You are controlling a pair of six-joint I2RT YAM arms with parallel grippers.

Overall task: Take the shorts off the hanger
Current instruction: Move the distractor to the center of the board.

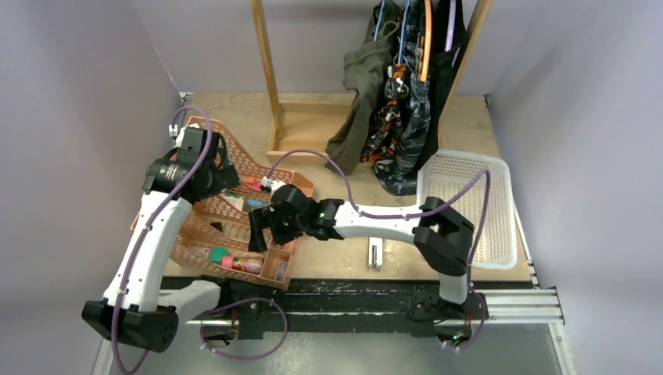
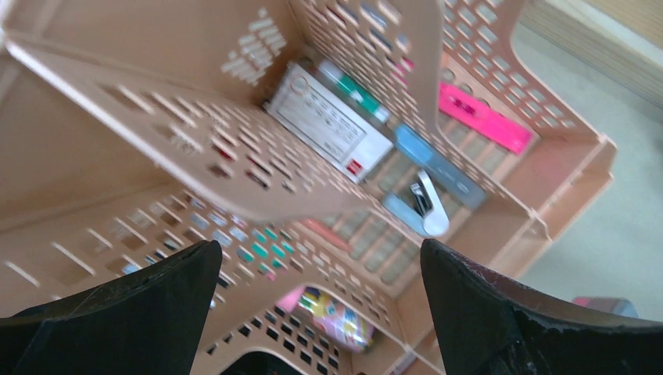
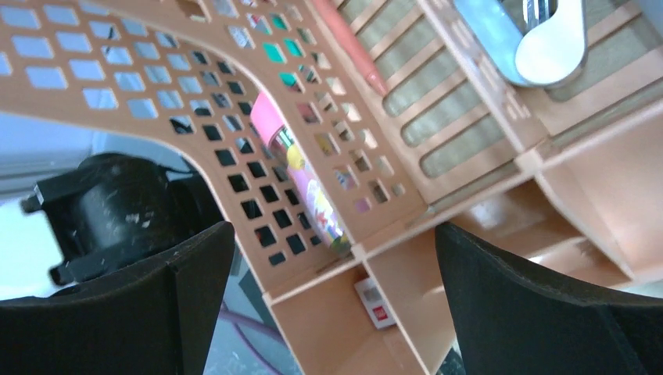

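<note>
On the table (image 1: 234, 117), a compartment tray (image 1: 277, 273) lay at the near left and a mesh basket (image 1: 504, 168) at the near right. A rack (image 1: 266, 62) stood at the far middle. The shorts (image 1: 391, 117) hung on hangers (image 1: 426, 47) at its right end, just behind the basket's far left corner.

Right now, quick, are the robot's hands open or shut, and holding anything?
Left gripper: open, holding nothing.
Right gripper: open, holding nothing.
</note>
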